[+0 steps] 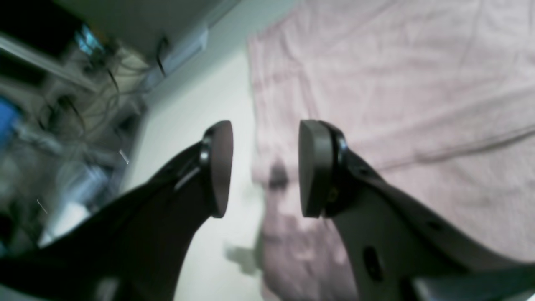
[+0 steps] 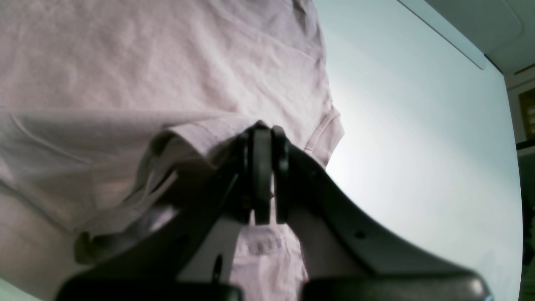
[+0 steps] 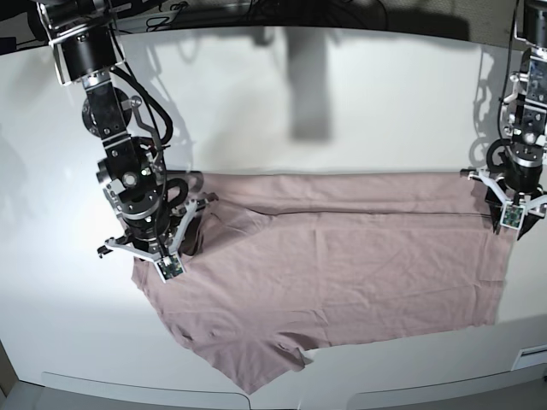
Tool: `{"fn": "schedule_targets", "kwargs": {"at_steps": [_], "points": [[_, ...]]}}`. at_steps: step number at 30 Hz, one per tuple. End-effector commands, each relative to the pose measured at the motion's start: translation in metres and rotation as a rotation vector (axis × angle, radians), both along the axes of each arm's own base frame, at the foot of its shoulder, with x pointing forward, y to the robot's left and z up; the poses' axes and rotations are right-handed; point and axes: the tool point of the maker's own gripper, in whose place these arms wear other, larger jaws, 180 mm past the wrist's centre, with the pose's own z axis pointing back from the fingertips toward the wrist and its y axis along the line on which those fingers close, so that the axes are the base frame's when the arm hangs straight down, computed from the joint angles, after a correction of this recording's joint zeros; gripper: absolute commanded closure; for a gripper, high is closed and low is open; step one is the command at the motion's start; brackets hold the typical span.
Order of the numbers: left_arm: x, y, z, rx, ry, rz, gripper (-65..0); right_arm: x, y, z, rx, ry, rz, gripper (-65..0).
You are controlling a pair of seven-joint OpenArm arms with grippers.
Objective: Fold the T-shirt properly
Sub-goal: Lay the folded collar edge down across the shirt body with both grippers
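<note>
Right gripper [image 2: 264, 175] clamped on T-shirt [image 3: 342, 265]; left gripper [image 1: 265, 167] agape, empty.

base: overhead, far | wrists: close, oblique | shared: T-shirt [image 3: 342, 256]

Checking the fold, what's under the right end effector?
The right end effector pinches a lifted fold of the pink T-shirt. More shirt lies flat beneath; the white table under that is covered.

A smooth white surface [image 3: 359, 102] carries a plain dusty-pink, wrinkled cotton T-shirt [image 3: 342, 265], which lies spread wide across its near half. One corner of the pink cloth reaches the front rim of the surface; the far half shows bare white.
</note>
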Motion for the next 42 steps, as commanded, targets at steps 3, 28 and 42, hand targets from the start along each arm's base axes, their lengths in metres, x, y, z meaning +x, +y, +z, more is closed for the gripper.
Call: {"fn": "schedule_targets", "kwargs": {"at_steps": [3,28,42], "points": [[0.001,0.008,-0.001,-0.096,0.043,0.047,-25.3,0.012,-0.004,0.020,-0.004,-0.066,-0.003,0.0],[-0.017,-0.006,-0.066,-0.319,0.196,0.090,-23.0,0.024,0.000,0.039,-0.013,-0.141,0.022,0.0],[-0.019,-0.005,-0.069,-0.319,0.197,0.093,-23.0,0.038,-0.023,0.042,0.070,-0.195,-0.121,-26.5]]}}
